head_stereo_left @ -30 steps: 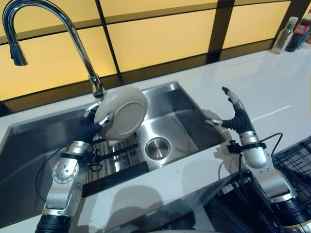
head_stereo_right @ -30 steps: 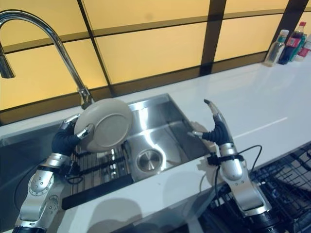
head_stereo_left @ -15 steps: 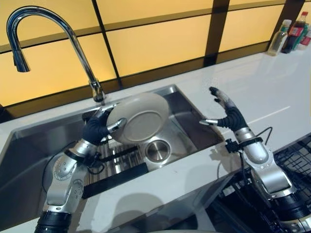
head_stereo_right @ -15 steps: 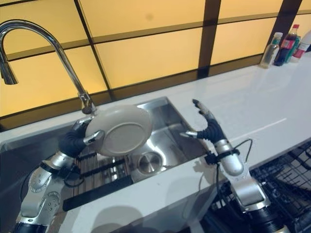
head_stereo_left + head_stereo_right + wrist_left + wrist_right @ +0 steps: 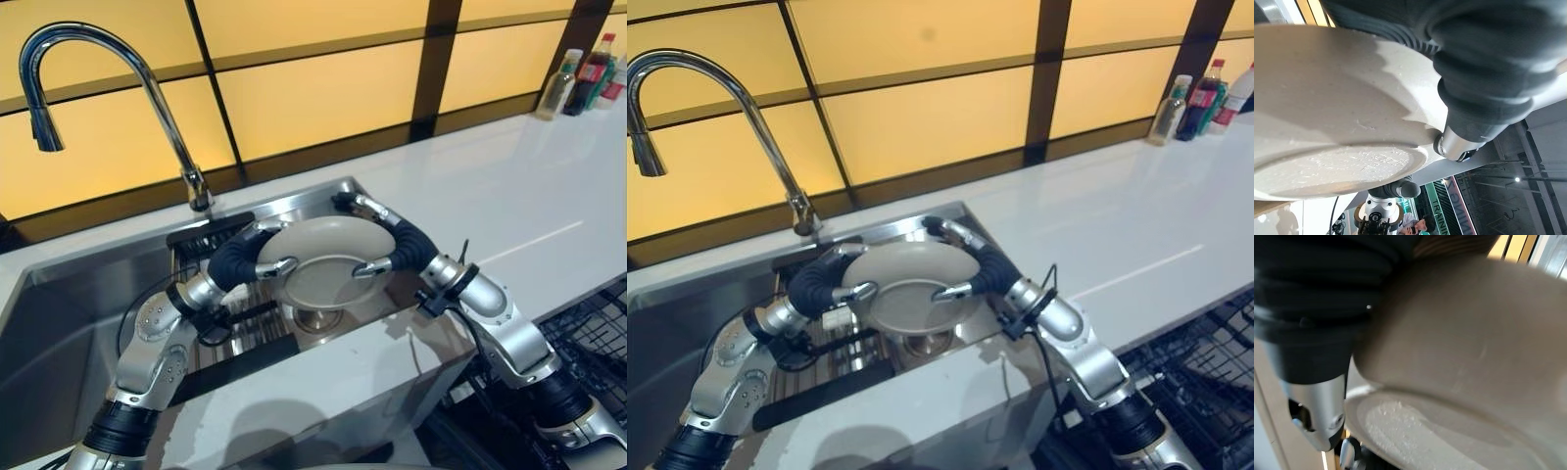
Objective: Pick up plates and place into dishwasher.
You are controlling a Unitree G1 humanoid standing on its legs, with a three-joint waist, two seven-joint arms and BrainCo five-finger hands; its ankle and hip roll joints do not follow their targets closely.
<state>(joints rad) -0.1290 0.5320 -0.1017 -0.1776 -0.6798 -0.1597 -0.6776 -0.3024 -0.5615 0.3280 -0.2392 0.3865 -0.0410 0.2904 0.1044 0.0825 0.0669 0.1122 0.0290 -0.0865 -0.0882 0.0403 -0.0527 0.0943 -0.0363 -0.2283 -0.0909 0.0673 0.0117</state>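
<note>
2 head eye views look down from above onto the sink and counter, sharing nearly the same scene. 2 wrist views sit very close under the plate, each facing its underside.

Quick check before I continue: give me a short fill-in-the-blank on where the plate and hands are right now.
1. The plate is held above the ____.
2. It is gripped by ____ hand, the left hand.
3. The tap stands on the robot's ____ side of the plate.
4. The bottles stand on the ____.

Answers: sink; one; left; counter
</note>
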